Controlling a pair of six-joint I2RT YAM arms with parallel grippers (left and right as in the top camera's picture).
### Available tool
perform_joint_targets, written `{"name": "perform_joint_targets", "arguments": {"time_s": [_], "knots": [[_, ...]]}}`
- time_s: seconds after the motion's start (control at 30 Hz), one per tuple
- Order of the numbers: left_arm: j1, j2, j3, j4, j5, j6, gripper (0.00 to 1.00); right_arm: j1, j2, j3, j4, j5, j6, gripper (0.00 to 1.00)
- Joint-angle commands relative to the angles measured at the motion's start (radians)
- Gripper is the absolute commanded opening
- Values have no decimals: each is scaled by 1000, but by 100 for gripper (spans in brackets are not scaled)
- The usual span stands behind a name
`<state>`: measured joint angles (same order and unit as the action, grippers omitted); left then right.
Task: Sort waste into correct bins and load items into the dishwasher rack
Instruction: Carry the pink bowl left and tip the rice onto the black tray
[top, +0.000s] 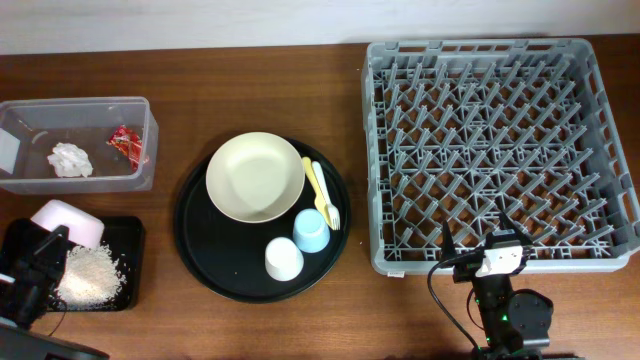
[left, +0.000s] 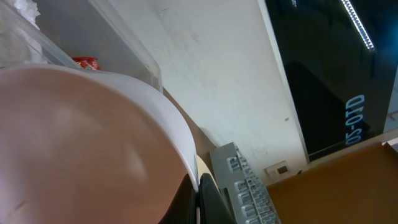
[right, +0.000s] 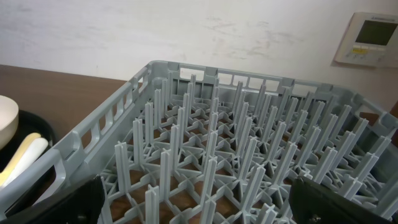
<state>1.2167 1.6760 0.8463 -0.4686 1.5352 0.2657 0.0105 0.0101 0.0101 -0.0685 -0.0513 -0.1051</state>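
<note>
Your left arm (top: 28, 285) sits at the near left corner of the counter (top: 200, 110), and the left jaws are clamped shut on the rim of the pink bowl (top: 68, 222). The bowl is tipped on its side over the far left corner of the shallow black tray (top: 135, 232). In the left wrist view its inside fills much of the frame. A heap of white rice (top: 92, 272) lies in that tray, just beside the bowl.

Behind the tray stands the clear plastic box (top: 148, 120), with the crumpled napkin (top: 70, 160) and the red wrapper (top: 126, 143) inside it, apart from each other.

In the middle of the counter you have the round black tray (top: 200, 245). It carries the cream bowl (top: 255, 177) at its far side, and the white fork and yellow spoon (top: 320, 192) lie side by side just right of the bowl. The blue cup (top: 311, 230) and the white cup (top: 284, 259) stand mouth down at the near side, touching or nearly so.

The grey rack (top: 500, 150) takes up the right of the counter, and none of the dishes are in it. Your right arm (top: 510, 310) is at the rack's near edge. The right jaws stand wide open and hold nothing, with one finger (right: 62, 205) low at each side of the right wrist view, facing the pegs.
</note>
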Motion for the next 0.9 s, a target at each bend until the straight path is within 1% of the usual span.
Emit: {"name": "perform_joint_targets", "arguments": {"time_s": [0.0,0.03,0.13,0.17,0.3,0.37,0.47,0.5,0.53,0.57,0.6,0.63,0.67,0.8,0.87], "knots": [[-3,11,-3,23,35,13,0,-4,-6,-5,-6,4,0,98],[-3,17,-3,35,39,-27,0,-4,-6,-5,-6,4,1,98],[-6,22,-4,42,39,-40,0,-4,-6,-5,-6,4,1,98],[-6,26,-4,43,10,-42,0,-4,-6,-5,-6,4,1,98],[-6,30,-4,46,37,-40,0,-4,-6,-5,-6,4,0,98],[-6,30,-4,45,26,-41,0,-4,-6,-5,-6,4,1,98],[-8,29,-4,42,8,-88,1,-4,-6,-5,-6,4,1,98],[-8,29,-2,42,-25,-132,1,-4,-6,-5,-6,4,0,98],[-8,29,2,42,-90,-211,1,-4,-6,-5,-6,4,0,98],[-8,29,8,42,-119,-275,0,-4,-6,-5,-6,4,1,98],[-8,27,10,42,-121,-301,0,-4,-6,-5,-6,4,0,98],[-8,18,10,41,-148,-359,0,-4,-6,-5,-6,4,1,98],[-8,8,10,38,-172,-393,0,-4,-6,-5,-6,4,1,98],[-39,-106,26,25,-349,-557,0,-4,-6,-5,-6,4,1,98],[-84,-191,60,5,-425,-621,1,-4,-6,-5,-6,4,1,98]]}}
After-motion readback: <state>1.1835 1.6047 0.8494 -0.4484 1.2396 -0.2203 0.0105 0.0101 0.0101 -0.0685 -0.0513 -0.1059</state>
